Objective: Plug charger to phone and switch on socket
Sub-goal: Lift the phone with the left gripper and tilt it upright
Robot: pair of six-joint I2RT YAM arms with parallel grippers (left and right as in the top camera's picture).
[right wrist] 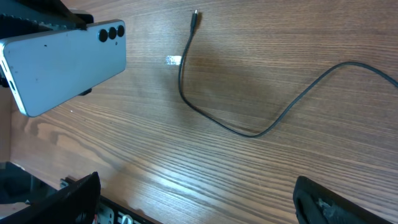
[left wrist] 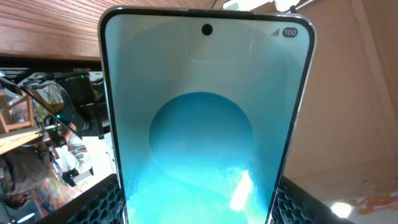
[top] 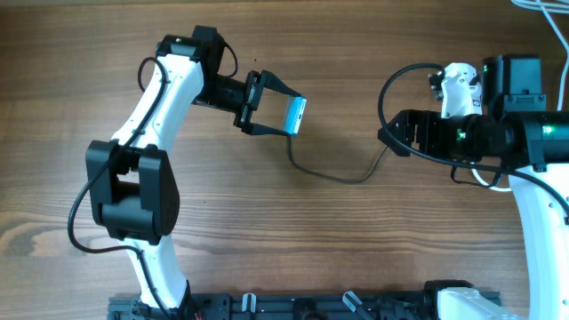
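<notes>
My left gripper (top: 286, 114) is shut on the phone (top: 297, 113) and holds it on edge above the table. In the left wrist view the phone's teal screen (left wrist: 205, 124) fills the frame between both jaws. The right wrist view shows its silver back (right wrist: 62, 62). The charger, a thin black cable (top: 356, 180), lies curved on the table. Its plug tip (right wrist: 194, 15) lies free just below the phone. My right gripper (top: 389, 135) is open and empty over the cable's right part, as the right wrist view (right wrist: 205, 199) also shows. The white socket (top: 455, 93) sits behind the right arm, partly hidden.
A white lead (top: 551, 27) runs off at the top right corner. A black rail (top: 302, 307) lies along the table's front edge. The wooden table (top: 267, 231) spreads between the two arms.
</notes>
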